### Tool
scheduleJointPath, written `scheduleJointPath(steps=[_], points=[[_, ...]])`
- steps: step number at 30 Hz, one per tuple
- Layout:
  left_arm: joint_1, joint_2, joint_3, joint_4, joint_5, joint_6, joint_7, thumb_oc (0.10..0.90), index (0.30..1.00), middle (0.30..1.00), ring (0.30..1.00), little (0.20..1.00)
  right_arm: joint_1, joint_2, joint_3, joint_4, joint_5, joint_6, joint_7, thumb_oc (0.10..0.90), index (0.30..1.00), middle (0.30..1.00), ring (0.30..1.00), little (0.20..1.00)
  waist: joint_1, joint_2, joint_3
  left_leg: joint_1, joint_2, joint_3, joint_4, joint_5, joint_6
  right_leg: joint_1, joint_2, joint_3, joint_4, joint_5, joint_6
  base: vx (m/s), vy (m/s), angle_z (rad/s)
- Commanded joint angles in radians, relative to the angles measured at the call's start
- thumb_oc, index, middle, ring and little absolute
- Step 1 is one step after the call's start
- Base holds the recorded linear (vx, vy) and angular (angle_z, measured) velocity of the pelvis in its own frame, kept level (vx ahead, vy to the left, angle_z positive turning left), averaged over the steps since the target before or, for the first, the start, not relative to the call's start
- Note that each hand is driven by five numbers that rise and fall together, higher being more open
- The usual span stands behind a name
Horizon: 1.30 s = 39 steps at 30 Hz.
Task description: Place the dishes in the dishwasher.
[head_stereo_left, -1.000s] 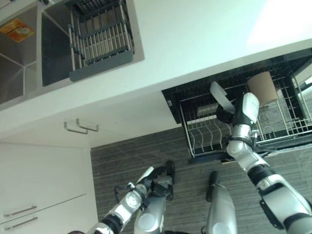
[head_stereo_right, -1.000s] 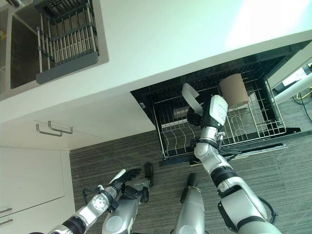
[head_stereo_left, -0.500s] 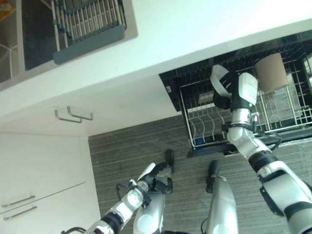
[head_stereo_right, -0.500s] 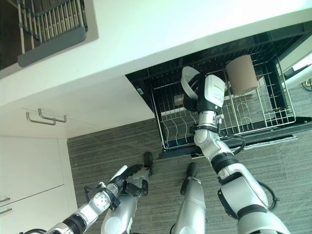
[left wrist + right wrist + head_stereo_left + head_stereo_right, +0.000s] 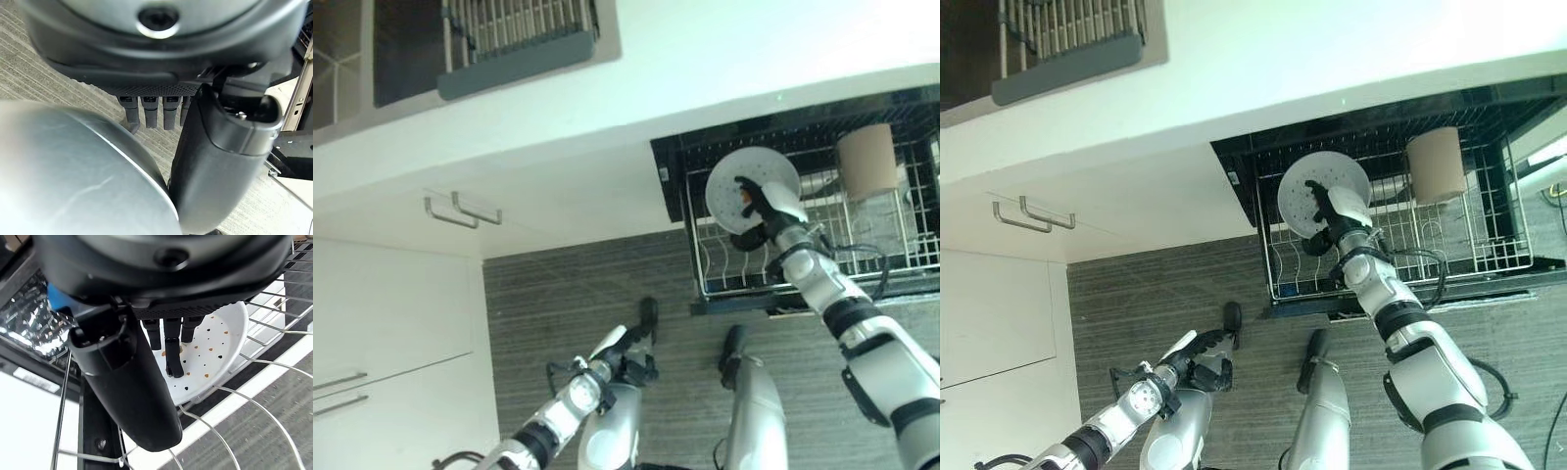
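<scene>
Lower left, our left hand [image 5: 628, 354] hangs over open grey floor [image 5: 558, 294], fingers relaxed and straight. Right of centre, our right hand [image 5: 766, 208] lets go of the white dotted plate [image 5: 744, 179] above the dishwasher rack [image 5: 724, 279], near its left edge.

No writing can be read anywhere (the plate [image 5: 210, 345] bears only small spots).
</scene>
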Motion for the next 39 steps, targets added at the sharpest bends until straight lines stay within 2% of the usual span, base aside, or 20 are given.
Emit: scheduleJointPath(steps=[1, 4, 6, 9, 10, 12, 14, 15, 17, 20, 25, 28, 33, 37, 39], points=[[0.08, 0.098, -0.018, 0.02, 0.012, 0.026, 0.005, 0.8, 0.9, 0.9, 0.9, 0.9, 0.131, 0.001, 0.03, 0.123, -0.023, 0.078, 0.068, 0.8, 0.9, 0.9, 0.9, 0.9, 0.016, -0.006, 0.005, 0.021, 0.003, -0.018, 0.167, -0.284, 0.009, 0.059, -0.031, -0.04, -0.186, 0.081, 0.068, 0.0, 0.0, 0.0], [0.088, 0.085, -0.014, 0.043, 0.014, 0.028, 0.006, 0.8, 0.9, 0.9, 0.9, 0.9, 0.149, 0.014, 0.019, 0.124, 0.048, 0.079, 0.005, 0.8, 0.9, 0.9, 0.9, 0.9, 0.011, -0.008, 0.005, 0.056, 0.007, -0.01, 0.167, -0.294, 0.009, 0.092, -0.026, -0.04, -0.186, 0.072, 0.067, 0.01, 0.001, 0.0], [0.105, 0.06, 0.003, 0.079, -0.007, 0.033, -0.003, 0.8, 0.9, 0.9, 0.9, 0.9, 0.179, 0.044, -0.045, 0.09, 0.281, 0.064, -0.123, 0.8, 0.9, 0.9, 0.9, 0.9, -0.006, -0.012, 0.005, 0.116, 0.013, 0.002, 0.167, -0.31, 0.007, 0.144, -0.018, -0.027, -0.186, 0.058, 0.062, 0.07, 0.036, 0.01], [0.123, 0.042, 0.021, 0.098, -0.011, 0.038, 0.001, 0.8, 0.9, 0.9, 0.9, 0.9, 0.212, 0.055, -0.085, 0.017, 0.334, 0.018, -0.193, 0.8, 0.9, 0.9, 0.9, 0.9, -0.022, -0.018, 0.005, 0.156, 0.017, 0.012, 0.167, -0.32, 0.004, 0.18, -0.012, -0.017, -0.186, 0.047, 0.059, 0.06, 0.042, -0.1], [0.136, 0.027, 0.047, 0.112, -0.012, 0.056, -0.005, 0.8, 0.9, 0.9, 0.9, 0.9, 0.26, 0.058, -0.133, -0.121, 0.36, -0.015, -0.26, 0.8, 0.9, 0.9, 0.9, 0.9, -0.044, -0.026, 0.005, 0.204, 0.022, 0.024, 0.167, -0.331, -0.001, 0.224, -0.004, -0.007, -0.186, 0.035, 0.056, 0.08, 0.043, -0.23], [0.143, 0.021, 0.054, 0.121, -0.011, 0.06, -0.006, 0.8, 0.9, 0.9, 0.9, 0.9, 0.281, 0.059, -0.15, -0.173, 0.365, -0.033, -0.283, 0.8, 0.9, 0.9, 0.9, 0.9, -0.053, -0.028, -0.003, 0.218, 0.023, 0.027, 0.167, -0.335, -0.002, 0.236, 0.002, -0.003, -0.186, 0.029, 0.054, 0.07, 0.025, -0.2], [0.161, 0.015, 0.074, 0.129, -0.009, 0.073, -0.016, 0.8, 0.9, 0.9, 0.9, 0.9, 0.333, 0.058, -0.181, -0.296, 0.373, -0.078, -0.328, 0.8, 0.9, 0.9, 0.9, 0.9, -0.069, -0.033, -0.027, 0.238, 0.029, 0.036, 0.167, -0.344, -0.006, 0.258, 0.01, 0.005, -0.186, 0.015, 0.052, 0.09, 0.019, -0.18], [0.173, 0.013, 0.091, 0.134, -0.009, 0.081, -0.025, 0.8, 0.9, 0.9, 0.9, 0.9, 0.376, 0.053, -0.209, -0.386, 0.377, -0.123, -0.346, 0.8, 0.9, 0.9, 0.9, 0.9, -0.082, -0.036, -0.042, 0.249, 0.035, 0.042, 0.167, -0.348, -0.009, 0.27, 0.015, 0.008, -0.186, 0.007, 0.052, 0.07, 0.01, -0.08], [0.19, 0.011, 0.112, 0.141, -0.003, 0.084, -0.031, 0.8, 0.9, 0.9, 0.9, 0.9, 0.427, 0.048, -0.242, -0.491, 0.378, -0.161, -0.348, 0.8, 0.9, 0.9, 0.9, 0.9, -0.093, -0.038, -0.057, 0.258, 0.042, 0.047, 0.167, -0.35, -0.011, 0.281, 0.02, 0.011, -0.186, -0.001, 0.05, 0.04, 0.0, -0.13], [0.219, 0.003, 0.159, 0.169, 0.017, 0.077, -0.04, 0.8, 0.9, 0.9, 0.9, 0.9, 0.509, 0.036, -0.275, -0.645, 0.396, -0.211, -0.256, 0.8, 0.9, 0.9, 0.9, 0.9, -0.11, -0.045, -0.083, 0.269, 0.053, 0.056, 0.167, -0.353, -0.017, 0.298, 0.028, 0.014, -0.186, -0.014, 0.049, 0.02, -0.033, -0.25], [0.259, -0.005, 0.211, 0.192, 0.057, 0.064, -0.05, 0.8, 0.9, 0.9, 0.9, 0.9, 0.587, 0.017, -0.316, -0.81, 0.42, -0.264, -0.206, 0.8, 0.9, 0.9, 0.9, 0.9, -0.12, -0.061, -0.12, 0.277, 0.067, 0.062, 0.167, -0.352, -0.02, 0.315, 0.035, 0.013, -0.186, -0.026, 0.045, 0.0, -0.074, -0.04], [0.282, -0.012, 0.236, 0.206, 0.08, 0.056, -0.054, 0.8, 0.9, 0.9, 0.9, 0.9, 0.644, -0.003, -0.356, -0.917, 0.477, -0.315, -0.182, 0.8, 0.9, 0.9, 0.9, 0.9, -0.128, -0.07, -0.14, 0.293, 0.083, 0.071, 0.167, -0.358, -0.022, 0.34, 0.043, 0.005, -0.186, -0.041, 0.041, 0.01, -0.073, -0.05], [0.299, -0.026, 0.27, 0.243, 0.108, 0.031, -0.059, 0.8, 0.9, 0.9, 0.9, 0.9, 0.749, -0.033, -0.484, -1.022, 0.399, -0.379, -0.297, 0.8, 0.9, 0.9, 0.9, 0.9, -0.167, -0.086, -0.167, 0.325, 0.114, 0.098, 0.167, -0.365, -0.024, 0.372, 0.059, 0.001, -0.186, -0.057, 0.035, 0.0, -0.046, -0.1], [0.297, -0.019, 0.304, 0.249, 0.099, 0.04, -0.093, 0.8, 0.9, 0.9, 0.9, 0.9, 0.847, -0.068, -0.63, -1.01, 0.383, -0.335, -0.385, 0.8, 0.9, 0.9, 0.9, 0.9, -0.207, -0.102, -0.185, 0.35, 0.13, 0.122, 0.167, -0.365, -0.022, 0.384, 0.071, 0.009, -0.186, -0.058, 0.03, -0.02, -0.064, -0.29], [0.287, -0.017, 0.313, 0.264, 0.089, 0.047, -0.112, 0.8, 0.9, 0.9, 0.9, 0.9, 0.895, -0.072, -0.707, -0.952, 0.339, -0.3, -0.497, 0.8, 0.9, 0.9, 0.9, 0.9, -0.234, -0.113, -0.191, 0.379, 0.139, 0.138, 0.167, -0.376, -0.02, 0.399, 0.077, 0.022, -0.186, -0.063, 0.029, -0.02, -0.082, -0.33]])
